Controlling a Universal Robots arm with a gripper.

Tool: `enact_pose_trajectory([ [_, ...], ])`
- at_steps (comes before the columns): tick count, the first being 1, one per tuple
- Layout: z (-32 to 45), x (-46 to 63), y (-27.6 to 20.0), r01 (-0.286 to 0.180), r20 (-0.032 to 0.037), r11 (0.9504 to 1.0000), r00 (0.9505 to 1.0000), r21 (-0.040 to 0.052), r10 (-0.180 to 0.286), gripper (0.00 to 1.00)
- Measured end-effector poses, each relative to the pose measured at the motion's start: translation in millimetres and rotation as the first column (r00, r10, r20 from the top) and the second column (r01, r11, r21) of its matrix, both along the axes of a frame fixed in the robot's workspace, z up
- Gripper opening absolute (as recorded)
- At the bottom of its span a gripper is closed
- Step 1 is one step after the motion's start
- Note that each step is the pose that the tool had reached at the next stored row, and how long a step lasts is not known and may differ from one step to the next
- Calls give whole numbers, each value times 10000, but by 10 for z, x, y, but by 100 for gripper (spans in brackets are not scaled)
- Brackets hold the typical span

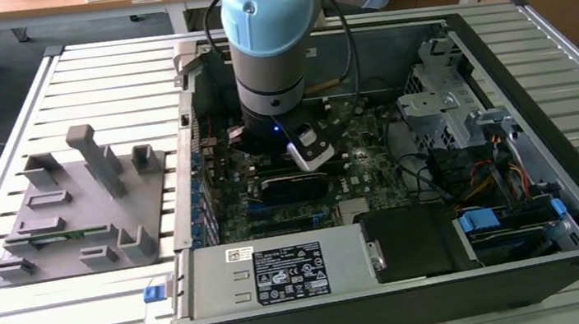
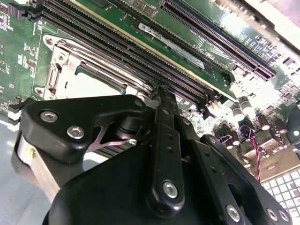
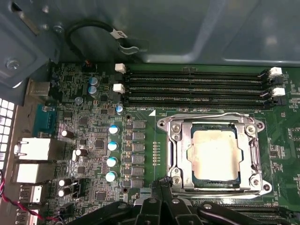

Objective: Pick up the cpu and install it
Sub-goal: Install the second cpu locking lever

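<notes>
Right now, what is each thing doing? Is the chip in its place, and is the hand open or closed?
cpu: lying flat in the socket, silver top up, nothing on it.
socket: metal frame around the cpu.
hand: shut, holding nothing, just above the motherboard beside the socket.
memory slots: one bank bare, a green stick in the bank across the socket.
computer case: lying on its side, cover off.

A slatted metal table [image 1: 77,321] carries an open computer case [image 1: 523,266] at centre; a grey parts fixture [image 1: 75,213] lies at its nine o'clock.
</notes>
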State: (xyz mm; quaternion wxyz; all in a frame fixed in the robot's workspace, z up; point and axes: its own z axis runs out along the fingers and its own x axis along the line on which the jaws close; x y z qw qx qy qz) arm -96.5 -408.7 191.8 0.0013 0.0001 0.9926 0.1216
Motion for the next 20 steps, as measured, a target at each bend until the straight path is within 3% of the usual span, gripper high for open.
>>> enact_pose_trajectory([
  [5, -12, 0, 2, 0, 0, 10000, 10000, 52, 0, 11],
  [9, -14, 0, 2, -1, 1, 10000, 10000, 5, 1, 11],
  [20, 38, -2, 1, 0, 1, 10000, 10000, -12, 0, 11],
])
